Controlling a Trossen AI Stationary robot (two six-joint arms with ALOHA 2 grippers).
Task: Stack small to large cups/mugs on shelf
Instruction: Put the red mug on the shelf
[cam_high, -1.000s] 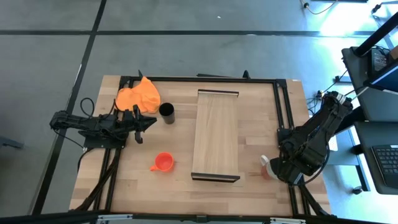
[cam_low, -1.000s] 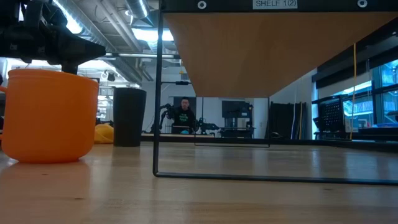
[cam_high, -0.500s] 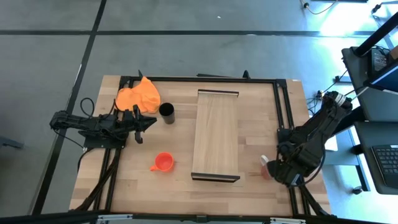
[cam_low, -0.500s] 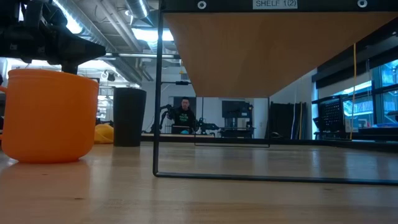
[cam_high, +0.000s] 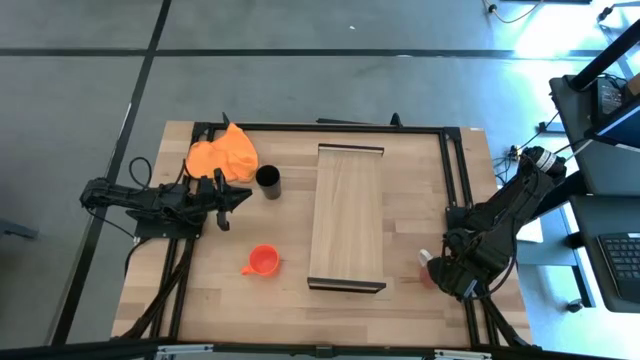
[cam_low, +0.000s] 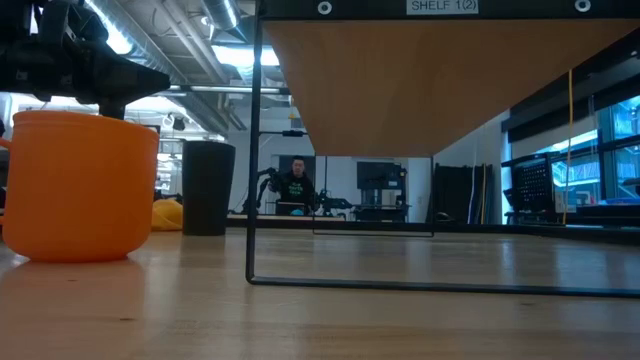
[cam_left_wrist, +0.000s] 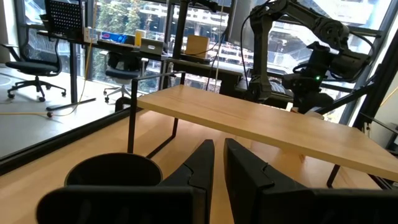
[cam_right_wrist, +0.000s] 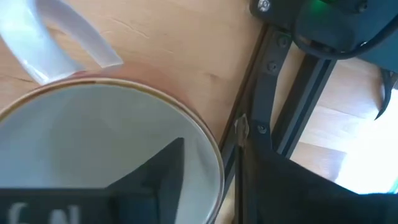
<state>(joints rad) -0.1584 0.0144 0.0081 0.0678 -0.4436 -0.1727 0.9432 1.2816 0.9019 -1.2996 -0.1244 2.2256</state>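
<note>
Shelf (cam_high: 348, 215): long light wooden board on dark brackets, raised above table centre, top bare.
Black cup (cam_high: 269, 181): tall cylinder, upright, open end up, left of shelf near its far end.
Orange mug (cam_high: 263, 260): small, low, upright, handle showing, left of shelf near its near end.
White-and-red mug (cam_high: 428, 270): upright, white inside, white handle, right of shelf's near end, mostly hidden under right arm.

Only text I can read: "SHELF 1(2)" on a white label (cam_low: 441, 6) stuck to the dark front edge of the shelf (cam_low: 400, 80), low view. I see nothing legible in the high or wrist views
</note>
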